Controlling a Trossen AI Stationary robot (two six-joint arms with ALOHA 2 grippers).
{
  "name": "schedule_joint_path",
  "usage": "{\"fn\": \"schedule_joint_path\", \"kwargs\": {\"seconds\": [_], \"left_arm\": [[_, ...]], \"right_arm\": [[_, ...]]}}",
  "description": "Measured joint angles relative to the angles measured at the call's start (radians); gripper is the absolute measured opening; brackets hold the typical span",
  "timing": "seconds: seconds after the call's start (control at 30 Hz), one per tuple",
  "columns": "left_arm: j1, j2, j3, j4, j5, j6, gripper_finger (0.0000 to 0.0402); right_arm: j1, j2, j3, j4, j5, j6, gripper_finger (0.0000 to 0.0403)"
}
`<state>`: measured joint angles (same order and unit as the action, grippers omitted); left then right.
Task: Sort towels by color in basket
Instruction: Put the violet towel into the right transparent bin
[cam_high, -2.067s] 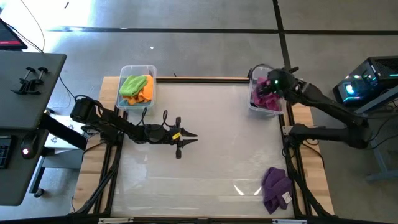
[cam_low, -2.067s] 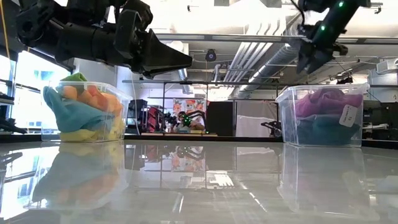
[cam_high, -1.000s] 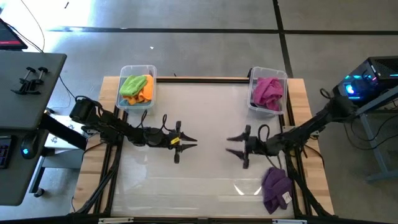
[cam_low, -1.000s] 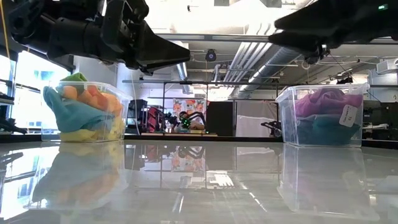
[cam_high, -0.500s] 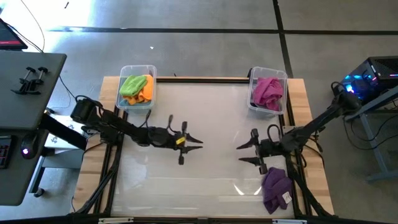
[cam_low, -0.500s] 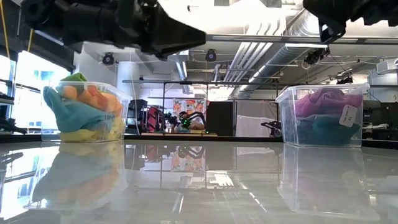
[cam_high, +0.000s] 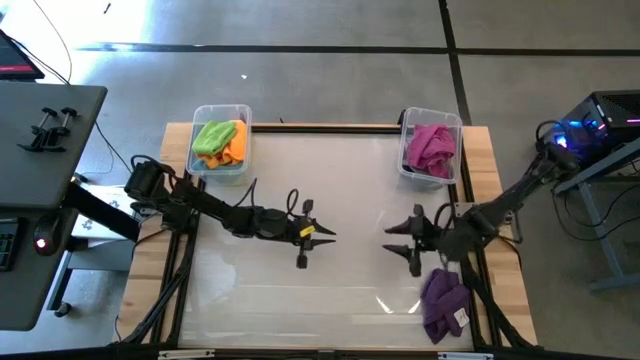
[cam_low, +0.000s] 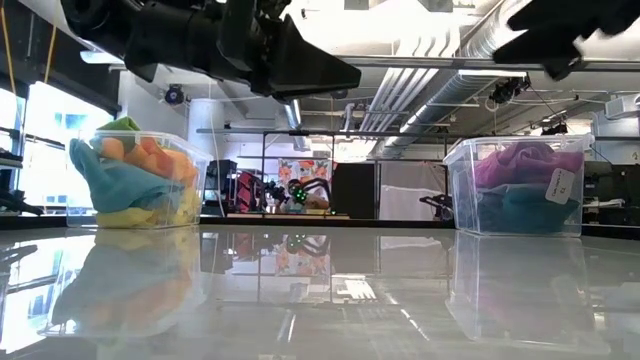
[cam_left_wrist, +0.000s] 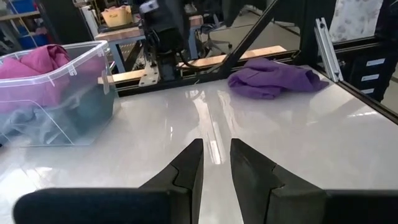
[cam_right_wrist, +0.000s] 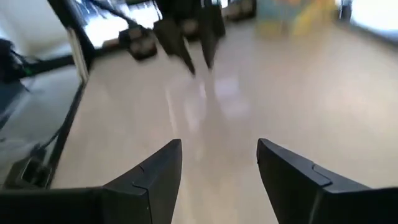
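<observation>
A purple towel (cam_high: 443, 303) lies crumpled flat on the table by its near right corner, also seen as the purple towel (cam_left_wrist: 270, 78) in the left wrist view. The left bin (cam_high: 218, 120) holds lime green, orange, light blue and yellow towels (cam_low: 135, 175). The right bin (cam_high: 432, 178) holds a magenta towel (cam_high: 430, 148) over a dark one (cam_low: 515, 210). My left gripper (cam_high: 328, 236) hovers over the table's middle, open by a narrow gap (cam_left_wrist: 216, 146). My right gripper (cam_high: 389, 240) hovers half open (cam_right_wrist: 219, 146), facing the left one, just beyond the purple towel's far side.
A bare glossy tabletop (cam_high: 350, 180) stretches between the two bins at the far corners. Dark frame rails (cam_high: 470, 260) run along the table's left and right edges. A desk with equipment (cam_high: 40, 130) stands left of the table, a lit machine (cam_high: 590, 130) to its right.
My left gripper has moved toward the table's right edge and a little toward the near edge. My right gripper has moved far toward the near edge and slightly toward the table's middle, closer to the purple towel. The towels have not moved.
</observation>
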<state>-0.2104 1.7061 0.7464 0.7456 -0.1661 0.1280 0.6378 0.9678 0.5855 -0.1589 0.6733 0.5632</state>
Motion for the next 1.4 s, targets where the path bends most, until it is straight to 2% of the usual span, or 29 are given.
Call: {"fn": "schedule_joint_path", "kwargs": {"seconds": [0.1, 0.17, 0.37, 0.47, 0.6, 0.73, 1.03, 1.27, 1.4], "left_arm": [[0.0, 0.0, 0.0, 0.0, 0.0, 0.0, 0.0066], [0.0, 0.0, 0.0, -0.002, 0.0, -0.003, 0.0066], [-0.01, 0.0, 0.0, -0.021, -0.001, -0.021, 0.0066], [-0.019, 0.0, 0.0, -0.038, -0.001, -0.021, 0.0066], [-0.029, 0.0, 0.0, -0.054, -0.001, -0.02, 0.0066], [-0.034, 0.0, 0.0, -0.053, -0.001, -0.004, 0.0066], [-0.03, 0.0, 0.0, -0.043, -0.001, -0.001, 0.0066], [-0.026, 0.0, -0.001, -0.041, -0.001, -0.003, 0.0066], [-0.026, 0.0, -0.001, -0.041, -0.001, -0.015, 0.0066]], "right_arm": [[0.022, 0.073, 0.184, -0.336, -0.052, 0.227, 0.0204], [0.036, 0.142, 0.294, -0.493, -0.116, 0.339, 0.0204], [0.081, 0.355, 0.551, -0.839, -0.423, 0.672, 0.0204], [0.112, 0.438, 0.615, -0.919, -0.565, 0.814, 0.0204], [0.152, 0.517, 0.622, -0.944, -0.753, 1.001, 0.0204], [0.189, 0.582, 0.622, -0.966, -0.892, 1.087, 0.0204], [0.228, 0.637, 0.62, -0.959, -0.934, 1.074, 0.0195], [0.266, 0.631, 0.515, -0.89, -0.967, 1.104, 0.019], [0.285, 0.631, 0.461, -0.849, -0.921, 1.143, 0.019]]}}
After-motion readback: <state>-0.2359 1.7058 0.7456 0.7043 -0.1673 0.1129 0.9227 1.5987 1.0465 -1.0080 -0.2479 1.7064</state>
